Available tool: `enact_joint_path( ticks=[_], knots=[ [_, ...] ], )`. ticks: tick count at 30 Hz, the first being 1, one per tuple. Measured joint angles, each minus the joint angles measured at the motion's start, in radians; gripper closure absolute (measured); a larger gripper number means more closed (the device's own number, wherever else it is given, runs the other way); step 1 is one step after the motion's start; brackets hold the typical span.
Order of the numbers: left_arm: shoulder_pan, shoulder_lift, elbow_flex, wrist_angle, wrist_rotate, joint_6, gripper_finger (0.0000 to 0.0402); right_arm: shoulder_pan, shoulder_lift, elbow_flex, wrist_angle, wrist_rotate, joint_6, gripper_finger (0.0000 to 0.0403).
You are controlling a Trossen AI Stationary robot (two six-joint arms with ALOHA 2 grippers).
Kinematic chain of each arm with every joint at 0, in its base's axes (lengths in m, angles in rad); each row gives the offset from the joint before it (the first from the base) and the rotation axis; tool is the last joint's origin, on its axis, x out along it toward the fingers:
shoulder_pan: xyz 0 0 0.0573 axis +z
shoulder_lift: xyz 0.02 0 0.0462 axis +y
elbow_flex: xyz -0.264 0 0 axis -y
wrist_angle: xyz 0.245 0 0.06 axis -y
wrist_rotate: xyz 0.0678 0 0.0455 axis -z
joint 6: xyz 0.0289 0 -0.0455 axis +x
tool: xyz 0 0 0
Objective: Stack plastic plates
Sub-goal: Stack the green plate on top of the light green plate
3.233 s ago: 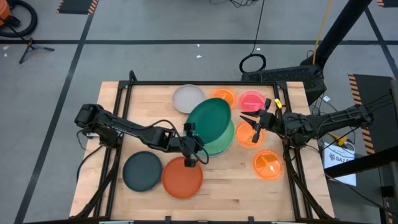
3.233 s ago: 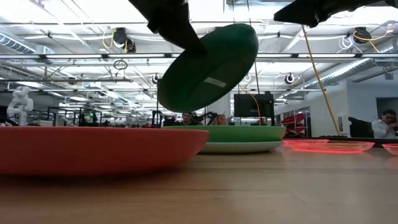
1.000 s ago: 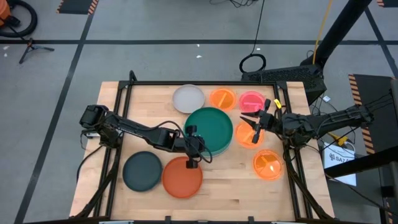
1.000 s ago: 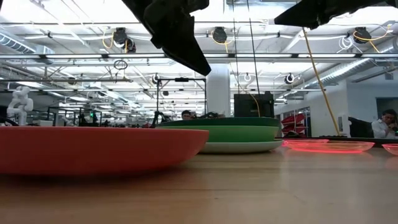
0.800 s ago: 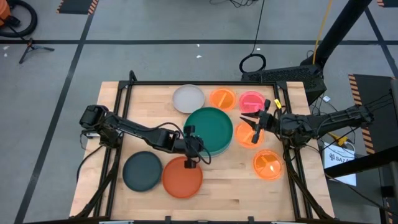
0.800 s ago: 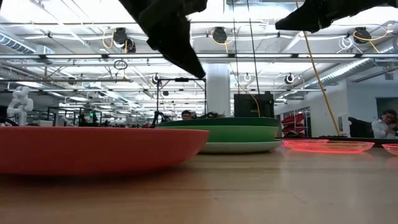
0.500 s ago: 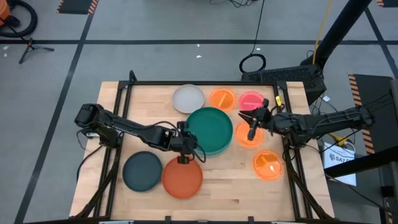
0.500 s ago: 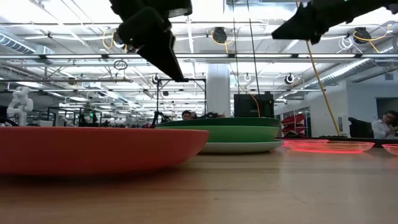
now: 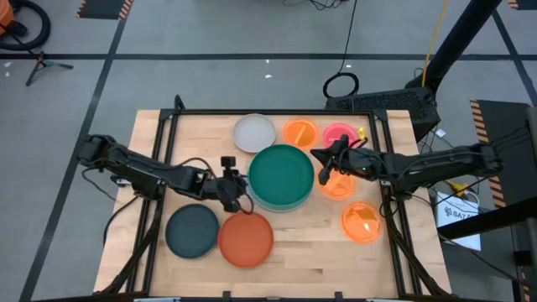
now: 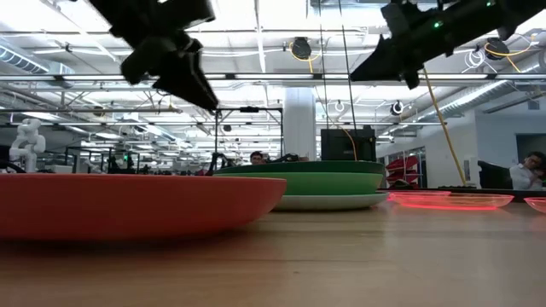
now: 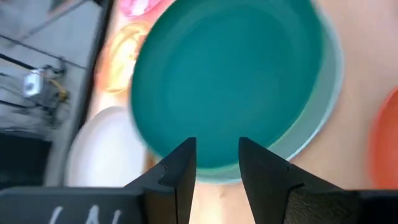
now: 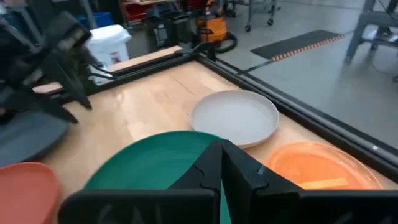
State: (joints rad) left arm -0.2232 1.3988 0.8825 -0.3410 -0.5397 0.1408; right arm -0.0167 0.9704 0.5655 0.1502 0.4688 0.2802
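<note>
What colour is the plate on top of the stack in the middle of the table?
Dark green; the top plate shows best in the high view.

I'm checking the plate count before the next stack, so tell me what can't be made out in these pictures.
- Plates under the dark green plate: the high view shows only a pale rim; the low view shows a light green plate and a paler one below.
- Small orange plate: partly covered by the right hand in the high view.
- Pink plate: the right arm crosses it.
- Left wrist view: motion blur smears the plates.
</note>
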Motion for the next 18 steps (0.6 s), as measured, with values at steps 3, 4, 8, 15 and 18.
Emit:
enact_joint_path(
  ticks=[3, 4, 8, 15, 18],
  knots=[
    [0.027, -0.069, -0.042, 0.024, -0.020, 0.066, 0.0275, -0.029, 0.041, 0.012, -0.016, 0.000, 0.021, 0.0401],
    [0.040, -0.094, -0.051, 0.026, -0.020, 0.088, 0.0275, -0.042, 0.057, 0.028, -0.031, 0.000, 0.031, 0.0401],
    [0.113, -0.198, -0.088, 0.079, -0.020, 0.187, 0.0275, -0.098, 0.141, 0.098, -0.132, 0.001, 0.049, 0.0401],
    [0.233, -0.348, -0.164, 0.218, -0.007, 0.250, 0.0275, -0.176, 0.296, 0.163, -0.309, -0.026, 0.079, 0.0402],
    [0.253, -0.398, -0.220, 0.267, -0.003, 0.236, 0.0275, -0.197, 0.346, 0.165, -0.344, -0.030, 0.098, 0.0402]
  ],
)
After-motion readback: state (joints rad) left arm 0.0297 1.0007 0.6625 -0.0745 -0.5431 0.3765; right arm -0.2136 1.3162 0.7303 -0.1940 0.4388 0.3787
